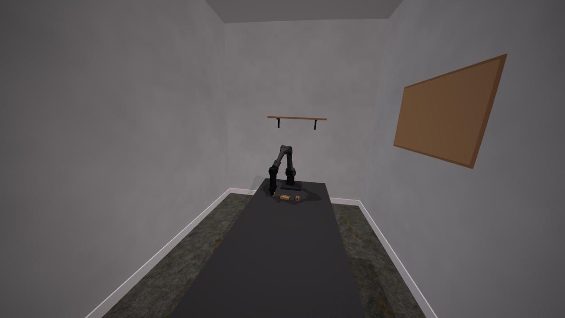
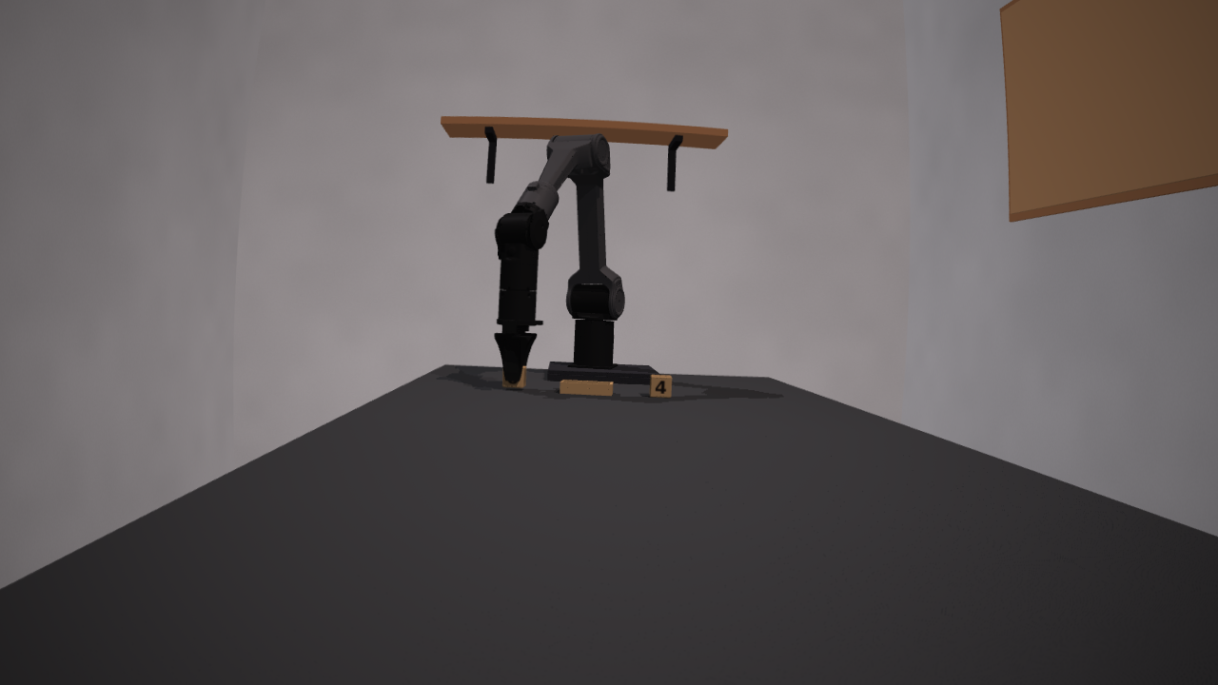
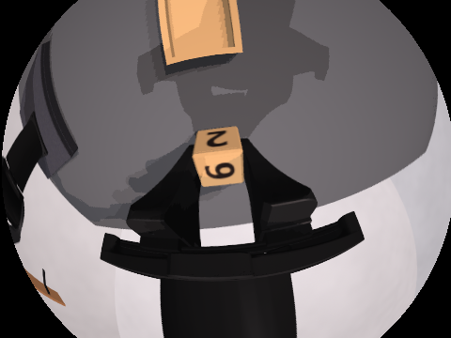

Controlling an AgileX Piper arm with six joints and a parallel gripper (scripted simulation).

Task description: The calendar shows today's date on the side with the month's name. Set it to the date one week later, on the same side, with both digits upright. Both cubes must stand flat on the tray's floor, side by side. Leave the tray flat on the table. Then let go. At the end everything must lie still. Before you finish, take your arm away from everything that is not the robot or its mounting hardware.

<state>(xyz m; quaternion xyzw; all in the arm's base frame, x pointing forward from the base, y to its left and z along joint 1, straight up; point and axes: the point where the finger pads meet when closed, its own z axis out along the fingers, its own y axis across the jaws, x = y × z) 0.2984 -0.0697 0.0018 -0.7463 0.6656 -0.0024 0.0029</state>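
And here are the fingers (image 1: 272,189) (image 2: 513,362), pointing down and pinching a wooden cube (image 1: 274,194) (image 2: 521,375) (image 3: 219,155) from two opposite sides! In the wrist view the cube shows a 2 on one face and, on the next, a digit that could be a 6 or a 9. It's low over the worktop (image 1: 276,245) (image 2: 596,511) (image 3: 357,113); whether its underside touches, I can't tell.

Out from the fingers, towards the robot's left, comes the wooden tray (image 1: 284,197) (image 2: 585,387) (image 3: 204,58), flat on the worktop and apart from the pinched cube. Carry on the same way and there's the second cube (image 1: 297,198) (image 2: 660,385), resting beside the tray with a gap between, a 4 upright on the face towards the exterior camera. So both cubes are outside the tray!

Up from the fingers, the arm (image 1: 289,160) (image 2: 591,225) bends over and drops to its dark base plate (image 1: 298,187) (image 2: 558,372) (image 3: 56,117), behind the tray. Above and beyond, a wooden shelf (image 1: 296,117) (image 2: 463,127) crosses the back wall.
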